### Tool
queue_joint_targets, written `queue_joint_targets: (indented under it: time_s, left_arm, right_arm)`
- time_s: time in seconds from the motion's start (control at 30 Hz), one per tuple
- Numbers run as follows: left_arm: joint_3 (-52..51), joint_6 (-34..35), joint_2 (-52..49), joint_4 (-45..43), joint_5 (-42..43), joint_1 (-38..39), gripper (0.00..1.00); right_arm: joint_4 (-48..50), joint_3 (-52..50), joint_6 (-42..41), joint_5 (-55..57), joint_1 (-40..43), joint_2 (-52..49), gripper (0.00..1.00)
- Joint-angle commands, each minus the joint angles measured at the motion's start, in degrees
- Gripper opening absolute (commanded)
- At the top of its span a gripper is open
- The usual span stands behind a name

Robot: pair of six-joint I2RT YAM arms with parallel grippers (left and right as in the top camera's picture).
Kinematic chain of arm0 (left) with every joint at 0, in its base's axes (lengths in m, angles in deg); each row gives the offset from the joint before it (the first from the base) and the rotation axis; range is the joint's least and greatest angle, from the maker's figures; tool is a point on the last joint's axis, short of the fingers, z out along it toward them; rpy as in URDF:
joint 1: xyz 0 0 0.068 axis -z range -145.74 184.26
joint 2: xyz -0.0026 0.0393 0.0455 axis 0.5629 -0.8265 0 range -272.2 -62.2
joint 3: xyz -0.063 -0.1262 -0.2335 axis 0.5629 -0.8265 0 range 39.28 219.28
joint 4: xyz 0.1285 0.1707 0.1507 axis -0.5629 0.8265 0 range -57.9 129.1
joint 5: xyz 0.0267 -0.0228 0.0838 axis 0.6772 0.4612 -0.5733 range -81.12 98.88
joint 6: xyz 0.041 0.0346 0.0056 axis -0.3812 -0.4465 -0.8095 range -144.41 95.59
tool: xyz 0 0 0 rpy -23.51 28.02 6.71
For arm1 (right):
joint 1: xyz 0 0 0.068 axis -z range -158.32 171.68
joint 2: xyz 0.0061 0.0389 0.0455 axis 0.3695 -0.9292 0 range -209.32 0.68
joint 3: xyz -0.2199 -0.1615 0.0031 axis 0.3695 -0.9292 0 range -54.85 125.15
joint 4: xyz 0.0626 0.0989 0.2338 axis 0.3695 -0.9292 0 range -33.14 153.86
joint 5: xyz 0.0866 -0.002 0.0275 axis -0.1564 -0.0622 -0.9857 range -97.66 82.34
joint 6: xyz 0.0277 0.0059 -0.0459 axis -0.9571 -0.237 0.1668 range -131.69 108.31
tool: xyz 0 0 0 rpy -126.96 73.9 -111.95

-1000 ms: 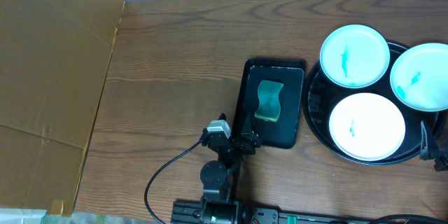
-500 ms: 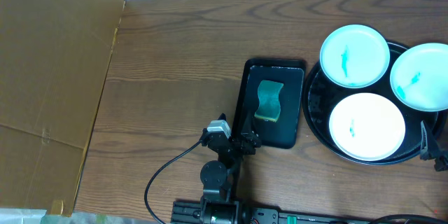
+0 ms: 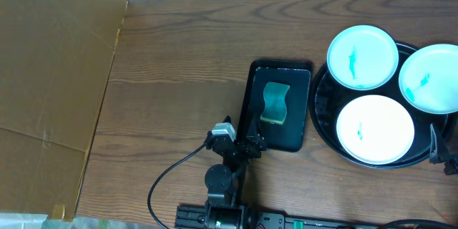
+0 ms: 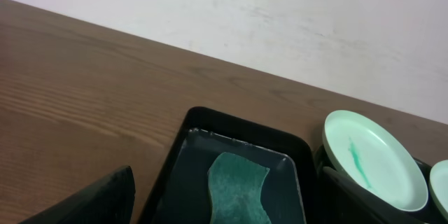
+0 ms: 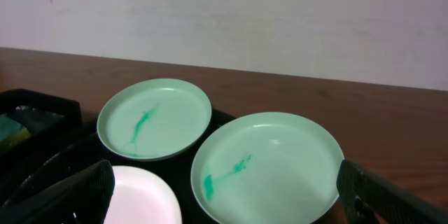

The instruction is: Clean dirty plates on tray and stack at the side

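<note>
I logged three teal-smeared round white plates (image 3: 362,56) on the round black tray (image 3: 320,107): none wiped, none stacked. The green sponge (image 3: 275,103) seemingly untouched. Both left gripper (image 3: 247,143) and right gripper (image 5: 224,175) stood wide, empty.

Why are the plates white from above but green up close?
Overhead view: strong light washes the plates almost white, the front plate brightest. Right wrist view: softer light, the two back plates look mint green, smears clear. Left wrist view: same green tint, picture slightly soft.
</note>
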Motion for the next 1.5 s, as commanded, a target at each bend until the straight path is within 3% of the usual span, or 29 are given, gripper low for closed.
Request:
queue_joint_targets:
  time_s: [0.0, 0.47, 0.67, 0.8, 0.97, 1.17, 1.27, 1.37, 1.47]
  left_arm:
    - [-0.42, -0.76, -0.26, 2.60, 1.05, -0.26, 0.83]
    - [-0.42, -0.66, -0.26, 2.51, 1.07, -0.26, 0.83]
    - [-0.44, 24.02, -0.26, -5.27, 16.33, -0.20, 0.83]
    - [-0.44, 31.89, -0.26, -10.82, 17.25, -0.20, 0.83]
    - [-0.39, 29.68, -0.26, -20.70, 20.92, -0.20, 0.83]
    - [3.87, 21.00, -0.48, -21.97, 20.57, -0.22, 0.83]
    - [10.01, 12.83, -2.60, -18.51, 17.27, -0.22, 0.83]
    - [17.66, 9.11, -7.23, -11.56, 11.32, -0.22, 0.83]
    - [27.26, 5.18, -16.02, -3.10, 11.13, -0.22, 0.83]
  right_arm:
    - [-0.24, -0.09, -0.74, 0.26, -0.55, 0.31, 0.99]
    - [-0.24, -0.09, -0.74, 0.26, -0.55, 0.28, 0.99]
    - [-0.24, -0.09, -0.74, 0.26, -0.55, 0.28, 0.99]
    - [-0.24, -0.09, -0.74, 0.26, -0.55, 0.28, 0.99]
    - [-0.24, -0.09, -0.74, 0.26, -0.55, 0.28, 0.99]
    - [-0.24, -0.09, -0.74, 0.26, -0.55, 0.28, 0.99]
    - [-0.24, -0.09, -0.74, 0.26, -0.55, 0.28, 0.99]
    - [-0.24, -0.09, -0.74, 0.26, -0.55, 0.28, 0.99]
    - [-0.24, -0.09, -0.74, 0.26, -0.55, 0.28, 0.99]
